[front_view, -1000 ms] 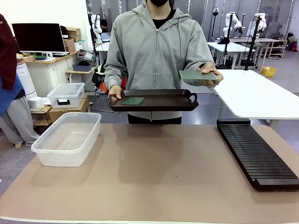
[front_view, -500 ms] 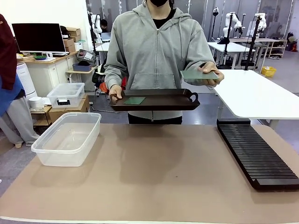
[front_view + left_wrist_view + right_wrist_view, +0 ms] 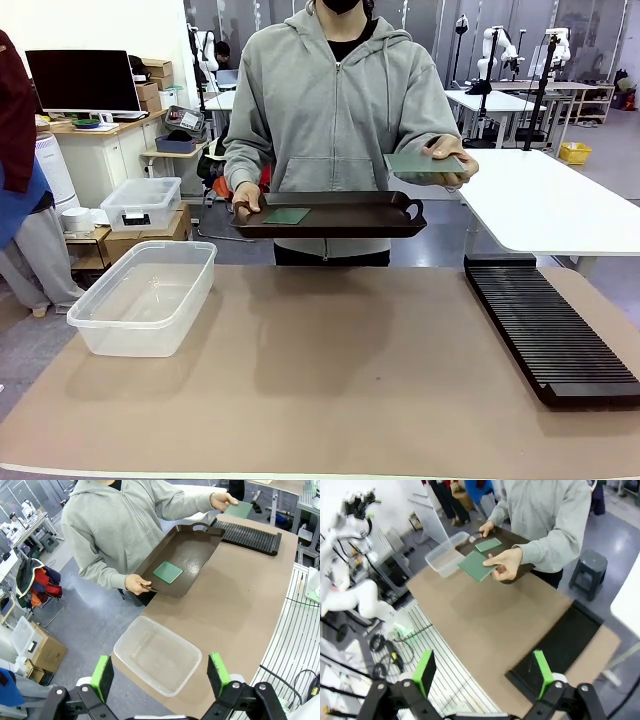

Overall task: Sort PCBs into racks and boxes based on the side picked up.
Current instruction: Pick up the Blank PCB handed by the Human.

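Your left pincer point(image 3: 160, 673) and right pincer point(image 3: 483, 674) both gape wide, holding nothing; one PCB point(image 3: 424, 162) lies flat in the person's hand point(image 3: 452, 158) beyond the table point(image 3: 350, 385), the other on the tray point(image 3: 400, 226); take the offered board by its free edge, clear of the fingers.

I read the front view as bright and evenly lit from overhead, sharp across its depth. The tray point(image 3: 340, 229) throws a soft, diffuse shadow on the table point(image 3: 380, 400). The clear tub point(image 3: 135, 338) shows faint sheen on its rim. Both wrist views bow straight lines near the edges. The right wrist view is washed out at upper left.
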`<state>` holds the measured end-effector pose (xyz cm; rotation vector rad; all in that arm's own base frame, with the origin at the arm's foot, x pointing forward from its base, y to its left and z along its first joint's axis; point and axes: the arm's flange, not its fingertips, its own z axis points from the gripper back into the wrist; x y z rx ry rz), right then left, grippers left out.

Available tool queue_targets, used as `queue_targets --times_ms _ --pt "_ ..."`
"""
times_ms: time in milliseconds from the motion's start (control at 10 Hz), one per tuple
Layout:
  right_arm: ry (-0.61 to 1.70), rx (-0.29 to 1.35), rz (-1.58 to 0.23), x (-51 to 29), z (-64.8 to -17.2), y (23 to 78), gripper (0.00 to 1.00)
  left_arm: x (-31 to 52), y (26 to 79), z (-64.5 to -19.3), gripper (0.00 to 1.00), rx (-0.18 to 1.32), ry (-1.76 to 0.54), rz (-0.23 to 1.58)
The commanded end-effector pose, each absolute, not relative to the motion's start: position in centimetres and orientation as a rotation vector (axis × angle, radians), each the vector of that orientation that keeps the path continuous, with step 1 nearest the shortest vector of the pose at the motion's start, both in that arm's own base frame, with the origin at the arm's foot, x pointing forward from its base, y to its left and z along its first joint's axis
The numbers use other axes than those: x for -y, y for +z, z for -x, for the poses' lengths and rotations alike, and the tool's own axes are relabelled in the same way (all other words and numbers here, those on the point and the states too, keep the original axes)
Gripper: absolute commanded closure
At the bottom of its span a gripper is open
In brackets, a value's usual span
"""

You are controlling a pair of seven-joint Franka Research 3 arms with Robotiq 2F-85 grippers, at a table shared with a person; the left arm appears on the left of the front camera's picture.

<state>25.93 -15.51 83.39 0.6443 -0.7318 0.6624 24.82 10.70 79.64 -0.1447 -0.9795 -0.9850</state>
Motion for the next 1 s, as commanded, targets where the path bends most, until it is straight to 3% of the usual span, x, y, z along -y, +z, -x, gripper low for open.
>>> queue_targets --times_ms 0,300,700,800,900 --pt "0.567 0.666 -0.741 13.2 -26.1 82.0 0.0 -10.7 79.5 -24.8 0.0 0.983 -0.995 0.149" --pt "0.372 0.534 -0.726 10.8 -27.4 78.3 0.0 -10.7 79.5 -24.8 0.0 0.983 -0.995 0.149" --pt "0.11 0.477 -0.906 9.5 -28.3 73.6 0.0 -10.7 79.5 -24.8 0.0 0.983 -0.995 0.149" --pt "0.079 0.457 -0.942 8.9 -28.5 72.0 0.0 -10.7 79.5 -24.8 0.0 0.983 -0.995 0.149" --pt "0.244 0.493 -0.926 8.6 -28.5 71.5 0.0 -10.7 79.5 -24.8 0.0 0.983 -0.995 0.149"
